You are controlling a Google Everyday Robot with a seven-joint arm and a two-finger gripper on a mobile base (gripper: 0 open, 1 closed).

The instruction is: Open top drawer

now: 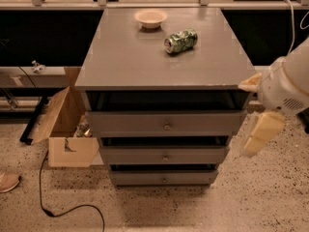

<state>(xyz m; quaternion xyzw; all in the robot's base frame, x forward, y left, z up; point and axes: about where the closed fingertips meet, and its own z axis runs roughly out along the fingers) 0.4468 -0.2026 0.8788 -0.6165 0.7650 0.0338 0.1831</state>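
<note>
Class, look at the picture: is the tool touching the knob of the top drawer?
No: the tool hangs beside the cabinet's right side, well apart from the knob at the centre of the top drawer.

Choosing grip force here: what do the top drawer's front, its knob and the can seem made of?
Top drawer front: matte grey, likely painted or laminated board; flat, no glare. Knob: probably metal; small round glint. Can: thin shiny metal, green print, crumpled-looking. The hand hangs to the right of the cabinet, off the knob.
</note>
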